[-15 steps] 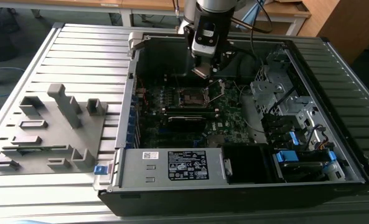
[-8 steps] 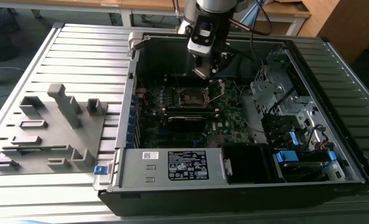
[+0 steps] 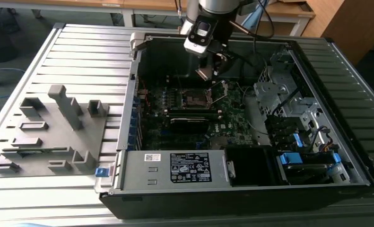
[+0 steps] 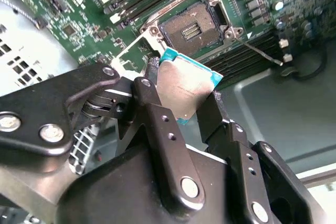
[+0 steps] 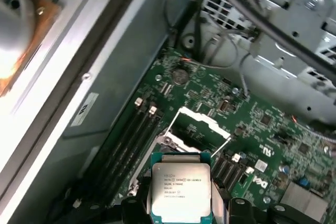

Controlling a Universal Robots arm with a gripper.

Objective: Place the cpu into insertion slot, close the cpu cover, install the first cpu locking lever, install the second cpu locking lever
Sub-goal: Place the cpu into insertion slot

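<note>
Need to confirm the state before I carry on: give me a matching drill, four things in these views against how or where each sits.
Things:
1. cpu
2. cpu cover
3. insertion slot
4. grey fixture block

States:
A. bare, nothing seated in it
B. outside the case, at the exterior view's left
C. gripped in the pincer, above the board
D. swung up, open

Pairs: 1-C, 2-D, 3-A, 4-B

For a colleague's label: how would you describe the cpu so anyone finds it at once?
Inside the open computer case, above the green motherboard, the gripper holds the cpu near the empty socket. It is a flat silver square, teal-rimmed, the only chip off the board.
</note>
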